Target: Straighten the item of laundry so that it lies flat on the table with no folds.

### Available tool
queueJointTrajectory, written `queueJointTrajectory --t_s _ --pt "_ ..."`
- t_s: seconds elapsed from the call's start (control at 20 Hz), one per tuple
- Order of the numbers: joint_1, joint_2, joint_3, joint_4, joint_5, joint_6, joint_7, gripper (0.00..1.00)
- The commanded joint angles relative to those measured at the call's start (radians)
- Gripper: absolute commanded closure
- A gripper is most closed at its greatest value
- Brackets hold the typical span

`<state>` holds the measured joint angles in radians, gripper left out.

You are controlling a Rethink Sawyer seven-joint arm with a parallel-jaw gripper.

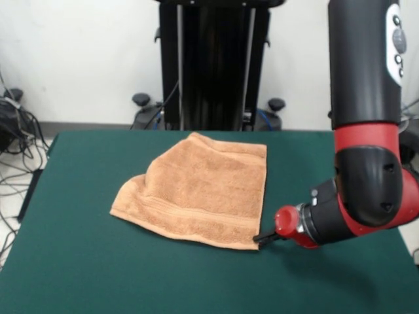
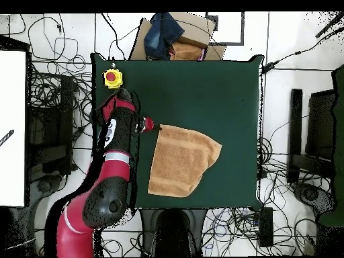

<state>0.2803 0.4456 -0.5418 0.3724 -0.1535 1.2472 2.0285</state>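
The dark green felt-topped table (image 1: 85, 275) is seen bare along its near edge. Just beyond, the small peach-orange terry-cloth towel (image 1: 200, 190) is found near the table's middle, lying mostly spread, with a woven band running along its near hem. Its corner at nine o'clock is rounded and bunched rather than squared off. At the towel's five o'clock corner, the black pincer (image 1: 264, 238) is held low, right at the hem, its tips apparently touching the cloth; whether the tips are spread or pressed together cannot be told. Behind the pincer, at three o'clock from the towel, the red and black arm (image 1: 363, 183) is bent at its joint. In the overhead view, a yellow box with a red button (image 2: 112, 78) is seen at one table corner.
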Motion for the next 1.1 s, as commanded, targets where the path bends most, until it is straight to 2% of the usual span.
queueJointTrajectory --t_s 0.05,1.1 --pt "-0.006 0.058 0.155 -0.087 0.113 -0.055 0.209 1.0" --pt "-0.019 0.099 0.144 -0.203 0.157 -0.01 0.249 1.0"
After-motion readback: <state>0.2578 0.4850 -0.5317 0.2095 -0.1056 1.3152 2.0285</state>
